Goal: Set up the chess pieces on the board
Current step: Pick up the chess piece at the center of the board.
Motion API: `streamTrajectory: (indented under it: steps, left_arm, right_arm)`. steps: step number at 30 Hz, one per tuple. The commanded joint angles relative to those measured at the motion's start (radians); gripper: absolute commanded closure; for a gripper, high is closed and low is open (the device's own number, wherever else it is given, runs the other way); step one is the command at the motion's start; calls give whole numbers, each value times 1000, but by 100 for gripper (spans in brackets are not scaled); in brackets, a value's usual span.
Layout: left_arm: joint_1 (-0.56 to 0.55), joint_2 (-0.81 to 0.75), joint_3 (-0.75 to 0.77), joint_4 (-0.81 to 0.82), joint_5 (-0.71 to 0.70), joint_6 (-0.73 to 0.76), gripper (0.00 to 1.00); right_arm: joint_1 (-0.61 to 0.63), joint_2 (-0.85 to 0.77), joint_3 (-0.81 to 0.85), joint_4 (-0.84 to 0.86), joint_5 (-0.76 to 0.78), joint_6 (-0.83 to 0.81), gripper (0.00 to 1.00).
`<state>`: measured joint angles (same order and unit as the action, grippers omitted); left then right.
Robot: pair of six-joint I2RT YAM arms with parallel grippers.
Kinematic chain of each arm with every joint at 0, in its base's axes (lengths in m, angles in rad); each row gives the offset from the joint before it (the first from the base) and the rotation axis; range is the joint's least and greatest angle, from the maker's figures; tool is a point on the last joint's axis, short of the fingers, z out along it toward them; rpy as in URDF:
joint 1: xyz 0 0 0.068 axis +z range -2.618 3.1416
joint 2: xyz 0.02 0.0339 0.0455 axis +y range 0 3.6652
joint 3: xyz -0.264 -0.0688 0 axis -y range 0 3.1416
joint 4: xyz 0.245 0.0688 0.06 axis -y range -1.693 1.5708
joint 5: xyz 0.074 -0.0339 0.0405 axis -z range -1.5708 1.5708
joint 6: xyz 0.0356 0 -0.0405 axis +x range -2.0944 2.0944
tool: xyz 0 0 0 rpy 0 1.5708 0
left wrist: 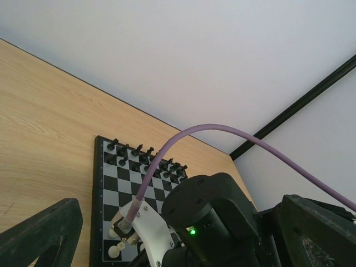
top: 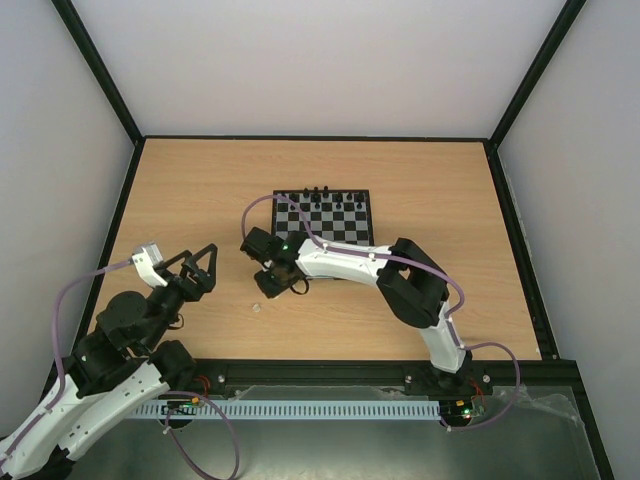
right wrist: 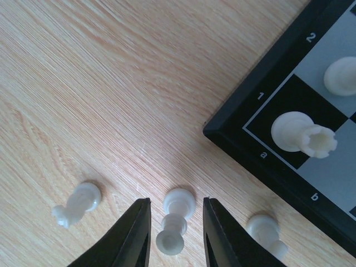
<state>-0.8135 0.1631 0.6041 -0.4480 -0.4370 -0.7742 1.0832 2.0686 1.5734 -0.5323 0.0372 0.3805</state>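
Right wrist view: right gripper (right wrist: 175, 204) open, jaws straddling a white chess piece (right wrist: 173, 222) just beside the board (right wrist: 222, 133); close gently, centred, before lifting.

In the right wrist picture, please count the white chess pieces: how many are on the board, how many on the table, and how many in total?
White pieces on the table: 3
White pieces on the board: 2
Total: 5
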Motion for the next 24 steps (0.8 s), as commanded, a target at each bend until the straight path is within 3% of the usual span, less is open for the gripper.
streamTrajectory:
  steps: [1,7,13,24]
  left_arm:
    - [-2,-14,-5,-12,-20,19,0]
    - [-2,-17,-4,-13,-23,20,0]
    - [-2,-17,-6,-14,-24,19,0]
    - [-3,-17,-7,-15,-25,16,0]
  right_arm:
    - [16,19,36,-73,18,-2,74]
    - [24,19,35,-81,22,-1,77]
    - [32,12,26,-90,35,3,68]
    - [38,2,13,-99,44,6,76]
